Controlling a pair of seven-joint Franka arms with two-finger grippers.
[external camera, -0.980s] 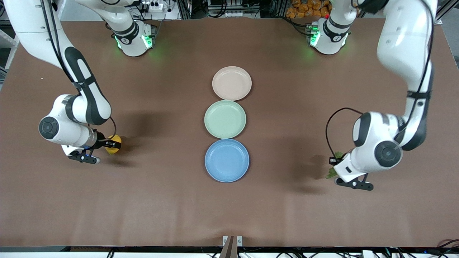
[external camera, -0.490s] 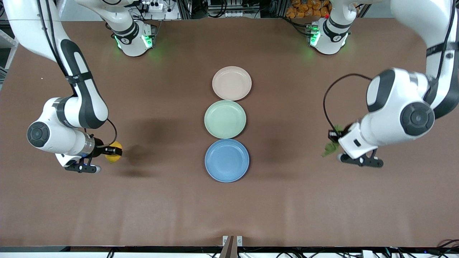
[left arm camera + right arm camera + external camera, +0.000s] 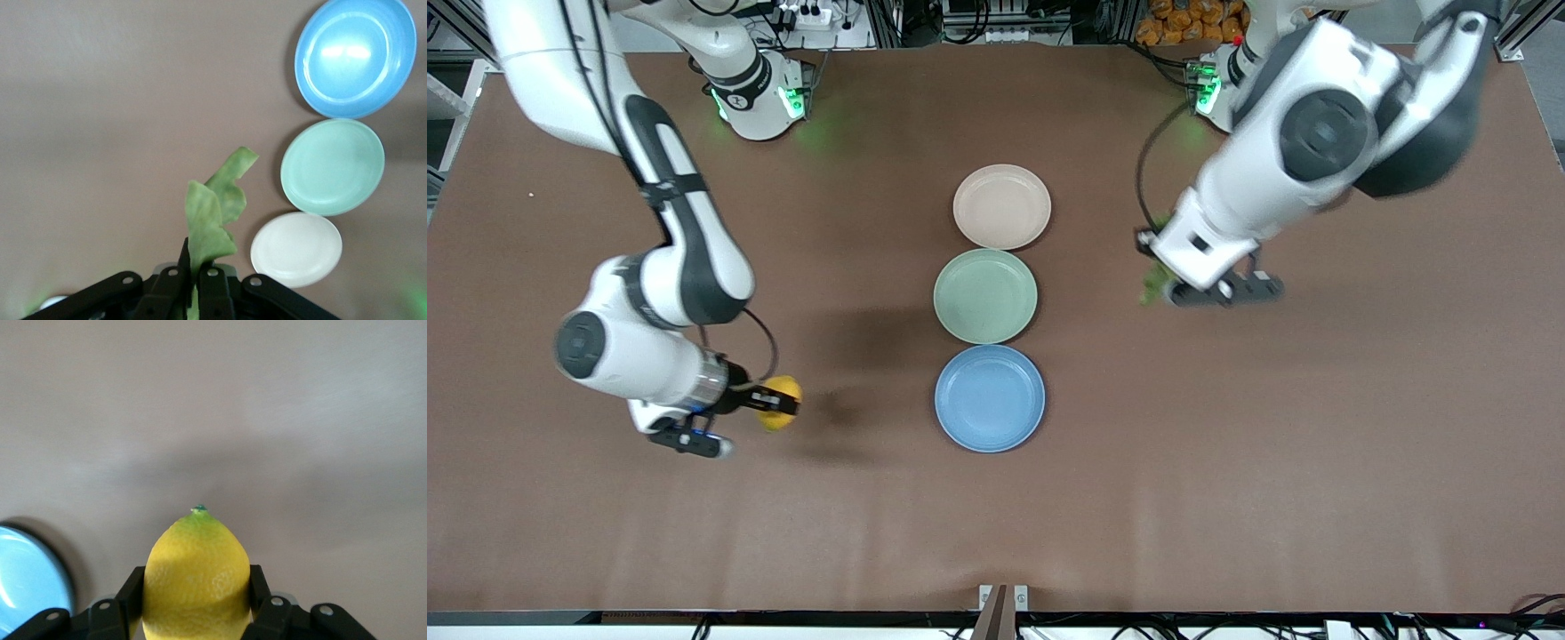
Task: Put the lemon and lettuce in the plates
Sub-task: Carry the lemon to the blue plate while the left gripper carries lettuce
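Observation:
My right gripper is shut on the yellow lemon, held over bare table toward the right arm's end, beside the blue plate. In the right wrist view the lemon sits between the black fingers, with the blue plate's edge at the side. My left gripper is shut on the green lettuce, held over the table toward the left arm's end of the plates. In the left wrist view the lettuce hangs from the jaws, near the beige-pink plate. The beige-pink plate is empty.
A pale green plate lies between the blue and beige-pink plates; it also shows in the left wrist view, with the blue plate past it. All three plates are empty. Brown table surrounds them.
My left gripper has lifted the lettuce and carried it toward the plates and the robot bases. My right gripper has carried the lemon toward the blue plate.

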